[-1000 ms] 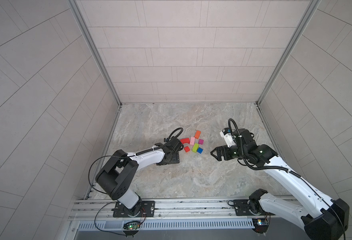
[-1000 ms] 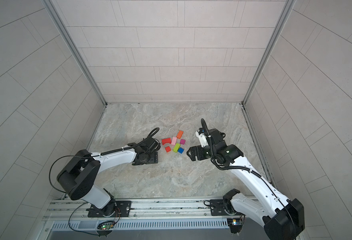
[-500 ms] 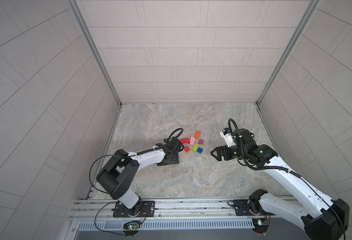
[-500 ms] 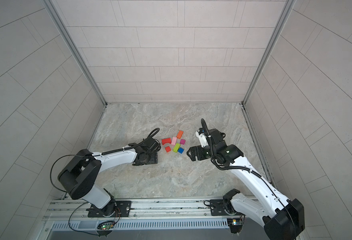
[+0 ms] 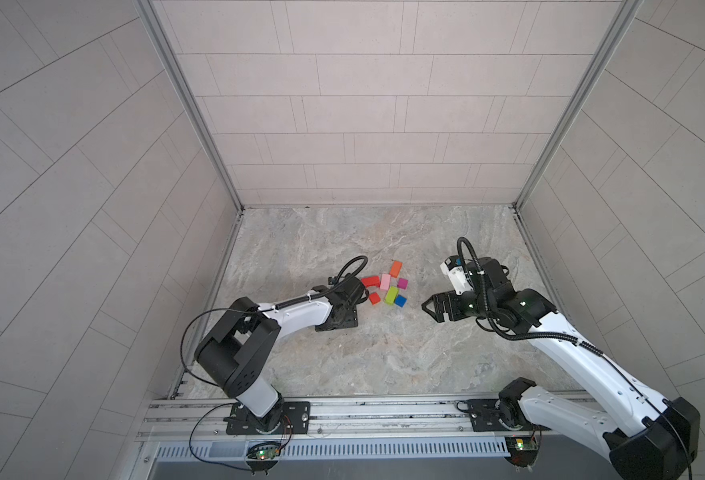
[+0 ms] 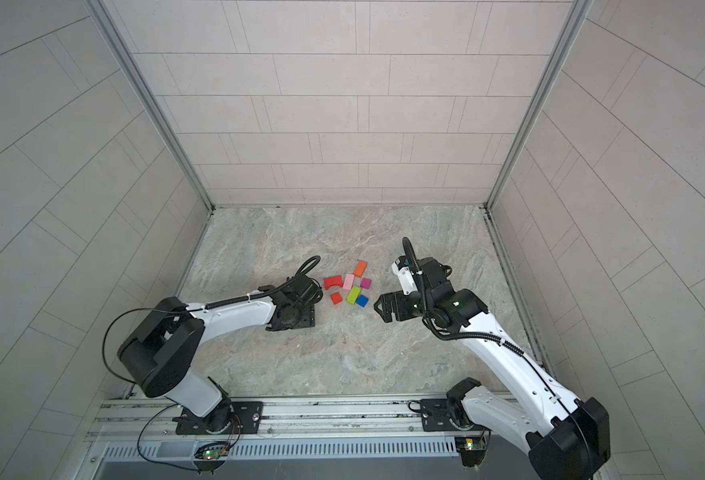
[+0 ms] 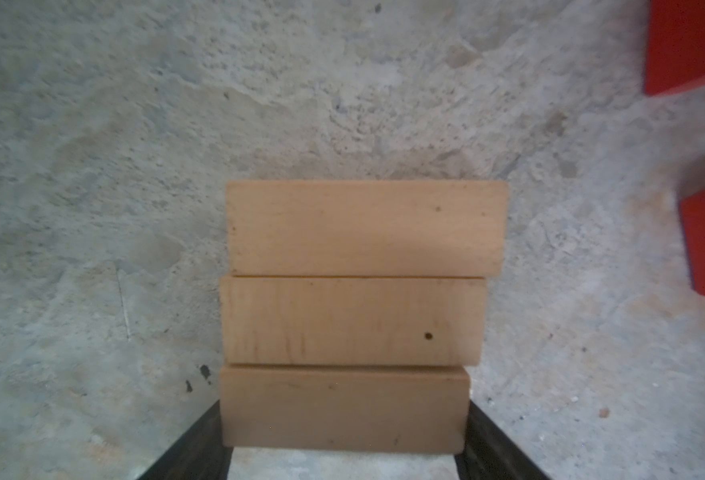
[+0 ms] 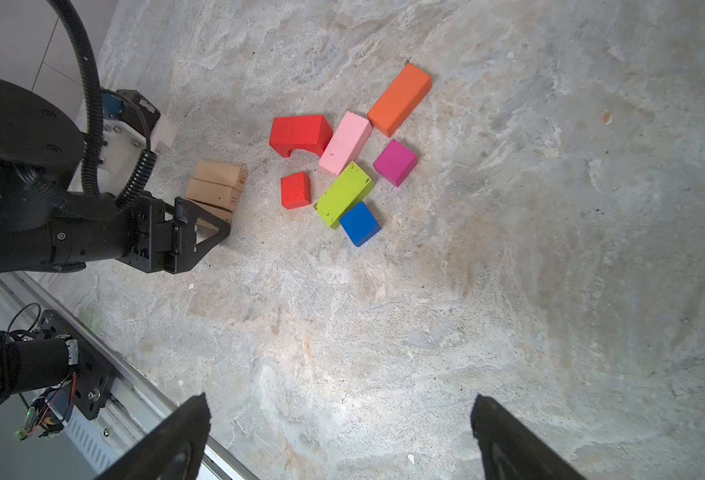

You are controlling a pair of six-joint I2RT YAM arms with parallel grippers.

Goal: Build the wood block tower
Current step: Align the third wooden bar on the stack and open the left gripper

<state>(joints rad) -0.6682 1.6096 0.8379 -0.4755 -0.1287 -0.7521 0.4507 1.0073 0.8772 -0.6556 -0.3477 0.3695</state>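
Three tan bars (image 7: 363,228) lie flat side by side on the floor, touching. My left gripper (image 7: 344,409) is down at the nearest bar (image 8: 213,212), with a finger against each of its ends. To their right lie the loose coloured blocks: red arch (image 8: 300,133), pink oblong (image 8: 345,142), orange oblong (image 5: 396,268), magenta cube (image 5: 402,283), red cube (image 8: 296,190), lime oblong (image 6: 353,294) and blue cube (image 6: 362,300). No tower shows in any view. My right gripper (image 5: 429,307) hovers open and empty to the right of the cluster.
Tiled walls close in the marble floor (image 5: 384,357) on three sides. A metal rail (image 5: 363,415) with both arm bases runs along the front edge. The left arm's cable (image 5: 352,266) loops close to the red arch.
Neither arm nor any block has visibly shifted in the top views. The left jaws have drawn in onto the ends of the nearest tan bar.
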